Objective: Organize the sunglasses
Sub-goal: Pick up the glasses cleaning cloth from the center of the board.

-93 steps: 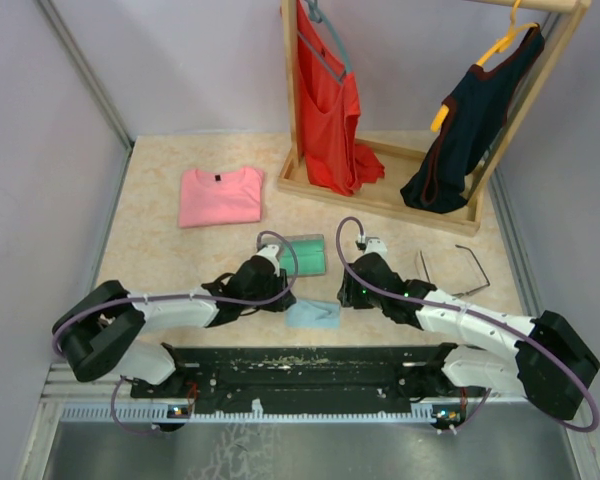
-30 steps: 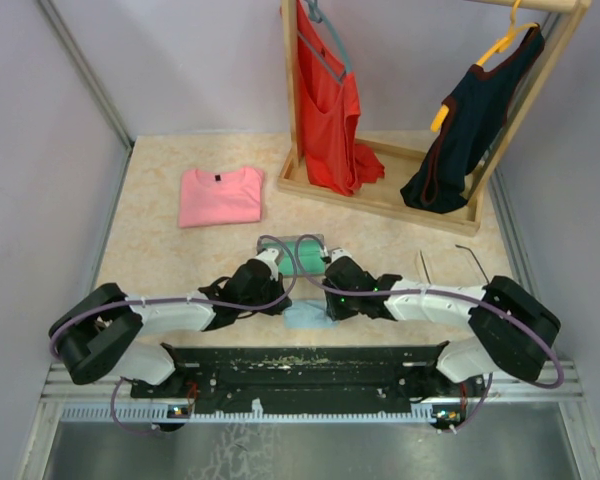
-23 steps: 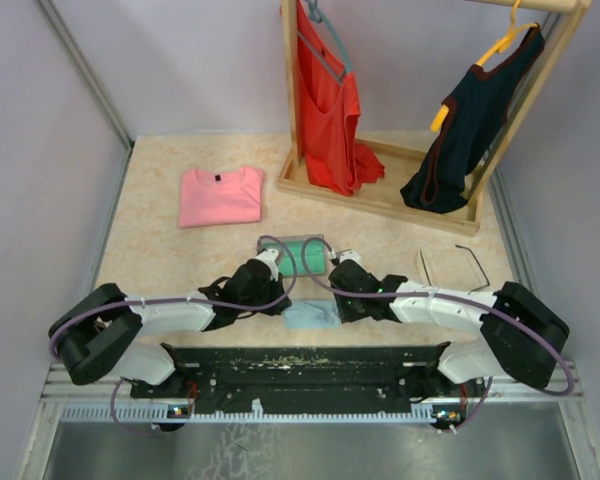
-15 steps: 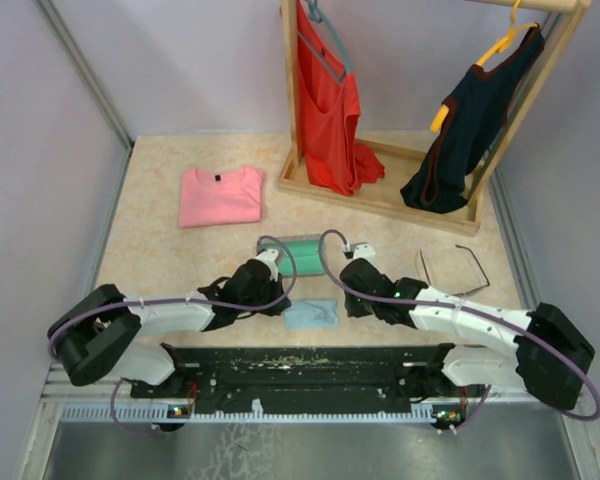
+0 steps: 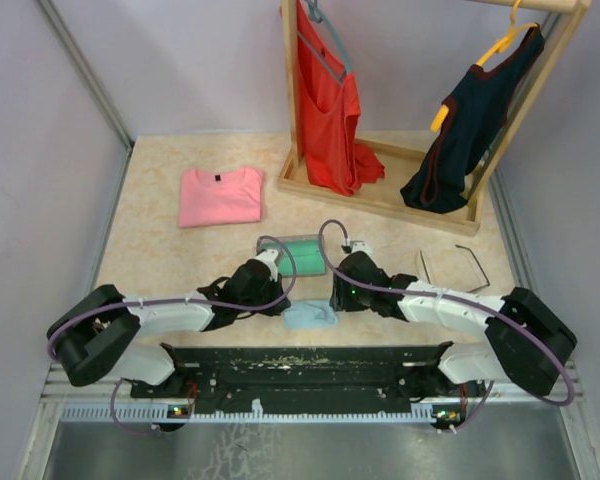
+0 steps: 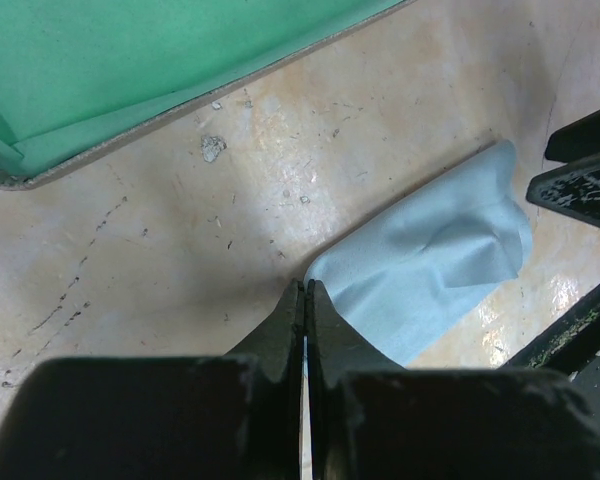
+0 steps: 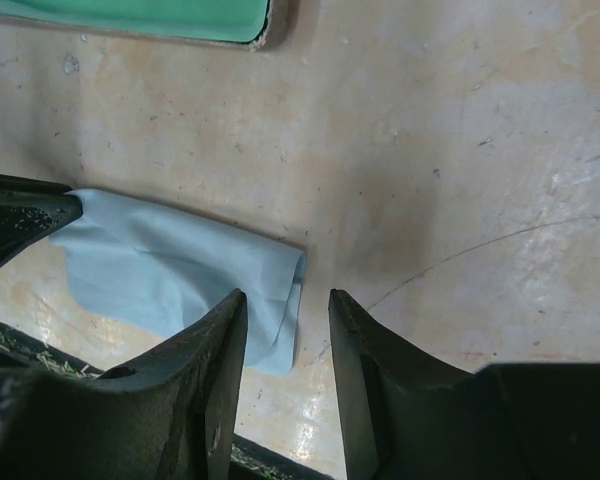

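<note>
The sunglasses (image 5: 448, 267) lie on the table (image 5: 180, 260), behind the right arm and apart from both grippers. Nothing holds them. The open case (image 5: 302, 254) with its green inside sits near the middle. The blue cloth (image 5: 310, 317) lies just in front of it.

The right gripper (image 7: 285, 300) has its fingers spread over the cloth's edge. The left gripper (image 6: 303, 300) has its fingers pressed together, with the tips at the cloth's corner.

Both grippers crowd the same small cloth, so they might bump each other. The cloth is soft and flat, so it may slip away or bunch up. The glasses are thin and could bend if squeezed hard.

From above, the glasses show only as thin lines. Neither wrist camera shows them. I cannot tell if the left tips pinch any cloth.
</note>
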Available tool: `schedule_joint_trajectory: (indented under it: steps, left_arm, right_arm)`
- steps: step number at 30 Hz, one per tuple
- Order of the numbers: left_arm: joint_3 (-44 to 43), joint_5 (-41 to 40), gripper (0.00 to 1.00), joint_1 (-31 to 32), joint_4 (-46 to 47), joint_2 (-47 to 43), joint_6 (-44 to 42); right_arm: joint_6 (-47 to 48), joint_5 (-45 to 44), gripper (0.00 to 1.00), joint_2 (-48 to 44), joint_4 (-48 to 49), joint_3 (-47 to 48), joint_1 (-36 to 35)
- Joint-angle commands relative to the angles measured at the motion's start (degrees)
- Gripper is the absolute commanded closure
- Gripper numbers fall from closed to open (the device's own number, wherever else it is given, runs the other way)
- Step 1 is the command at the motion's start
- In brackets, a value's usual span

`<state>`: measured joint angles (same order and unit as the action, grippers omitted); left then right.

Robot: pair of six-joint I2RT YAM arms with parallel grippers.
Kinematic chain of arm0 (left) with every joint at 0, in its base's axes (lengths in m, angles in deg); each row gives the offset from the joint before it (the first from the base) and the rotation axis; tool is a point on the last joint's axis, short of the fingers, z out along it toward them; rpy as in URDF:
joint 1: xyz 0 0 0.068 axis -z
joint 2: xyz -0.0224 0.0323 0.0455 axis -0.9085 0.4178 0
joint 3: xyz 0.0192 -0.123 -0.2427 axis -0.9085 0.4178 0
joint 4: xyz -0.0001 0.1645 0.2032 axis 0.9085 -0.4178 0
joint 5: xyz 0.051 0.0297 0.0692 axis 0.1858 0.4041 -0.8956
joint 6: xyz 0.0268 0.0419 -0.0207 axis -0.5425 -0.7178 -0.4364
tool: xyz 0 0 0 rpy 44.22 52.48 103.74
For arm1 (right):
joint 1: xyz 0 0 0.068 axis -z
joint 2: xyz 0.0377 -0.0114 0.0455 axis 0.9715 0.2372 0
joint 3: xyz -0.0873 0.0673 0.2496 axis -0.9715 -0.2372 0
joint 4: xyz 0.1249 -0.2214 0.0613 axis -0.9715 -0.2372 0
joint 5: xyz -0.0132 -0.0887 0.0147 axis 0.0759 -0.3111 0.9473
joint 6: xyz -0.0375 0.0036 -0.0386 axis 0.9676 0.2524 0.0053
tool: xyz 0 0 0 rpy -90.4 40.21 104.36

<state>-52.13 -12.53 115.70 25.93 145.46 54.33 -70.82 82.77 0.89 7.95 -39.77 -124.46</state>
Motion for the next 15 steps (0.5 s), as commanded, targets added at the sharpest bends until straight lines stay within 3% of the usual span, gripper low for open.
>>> schedule_joint_trajectory:
  steps: [1, 15]
  left_arm:
    - [-0.2, 1.0, 1.00, -0.3, -0.5, -1.1, -0.7]
    - [0.0, 1.4, 1.00, -0.3, -0.3, -1.0, -0.6]
  right_arm:
    - [-0.7, 3.7, 0.61, 2.3, 4.0, 1.5, 0.4]
    - [-1.6, 1.6, 0.62, 5.9, 3.1, 2.1, 0.4]
